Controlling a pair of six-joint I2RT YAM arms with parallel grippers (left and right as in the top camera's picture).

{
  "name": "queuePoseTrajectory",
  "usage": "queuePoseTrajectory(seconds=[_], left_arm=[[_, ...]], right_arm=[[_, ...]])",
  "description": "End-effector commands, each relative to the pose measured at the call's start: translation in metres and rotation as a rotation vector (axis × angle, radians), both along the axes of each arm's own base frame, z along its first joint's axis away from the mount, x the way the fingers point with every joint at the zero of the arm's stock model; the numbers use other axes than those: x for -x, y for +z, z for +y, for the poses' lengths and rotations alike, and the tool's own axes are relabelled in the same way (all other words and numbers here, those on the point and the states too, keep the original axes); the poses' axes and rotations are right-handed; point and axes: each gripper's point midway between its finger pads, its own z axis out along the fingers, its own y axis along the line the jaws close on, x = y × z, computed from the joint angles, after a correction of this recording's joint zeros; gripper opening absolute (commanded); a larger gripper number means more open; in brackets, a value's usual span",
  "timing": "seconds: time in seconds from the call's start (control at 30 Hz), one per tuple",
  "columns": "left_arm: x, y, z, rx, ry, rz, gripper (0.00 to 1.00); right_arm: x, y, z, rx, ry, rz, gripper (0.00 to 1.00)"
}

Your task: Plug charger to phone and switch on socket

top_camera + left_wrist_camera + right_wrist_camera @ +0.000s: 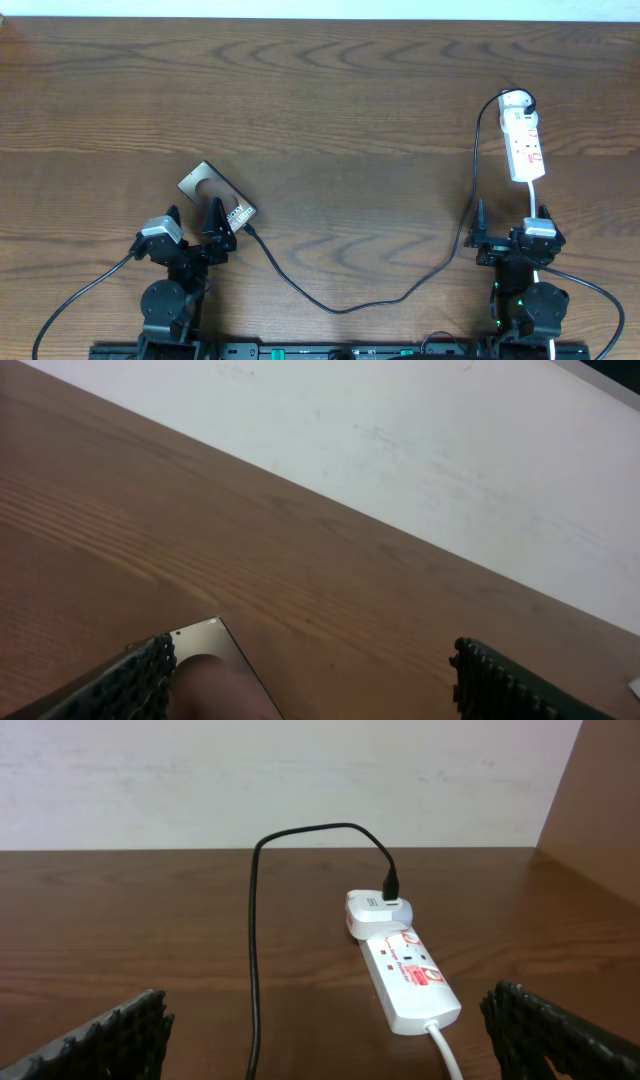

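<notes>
My left pincer (312, 660) and right pincer (325, 1015) gape empty; closing the left could knock the dark flat rectangular phone (215, 195) beside it askew.

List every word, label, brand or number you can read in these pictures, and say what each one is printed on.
Nothing can be quoted with certainty.
phone: white lettering near its lower end, too small to read in the overhead view.
socket: red markings and a red-and-white label on its top face, too blurred to read in either view.
No other writing shows.
</notes>
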Motion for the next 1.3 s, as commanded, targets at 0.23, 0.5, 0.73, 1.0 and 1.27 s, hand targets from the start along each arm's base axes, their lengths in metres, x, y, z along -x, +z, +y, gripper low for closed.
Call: queuePoseTrajectory(seconds=[0.23, 0.5, 0.73, 1.0, 1.27], left_arm=[[0.0009, -0.0173, 0.0014, -0.003, 0.009, 0.052, 0.87], [0.0009, -0.0173, 0.0014, -0.003, 0.009, 0.052, 0.86], [0.001, -0.0164, 0.0013, -0.003, 0.008, 0.048, 0.86], [0.001, -0.0163, 0.0058, -0.261, 0.002, 0.049, 0.87], [0.001, -0.0162, 0.0058, -0.407, -0.016, 0.048, 0.86]], right_arm=[[0.0, -0.0002, 0.0037, 0.003, 0.018, -0.002, 0.99], [0.0, -0.0002, 0.0037, 0.003, 0.018, -0.002, 0.99], [0.0, -0.0002, 0.0037, 0.003, 0.018, -0.002, 0.99], [0.0, -0.0002, 0.0037, 0.003, 0.018, -0.002, 0.99], [0.0, -0.0002, 0.0037, 0.003, 0.017, -0.002, 0.99]])
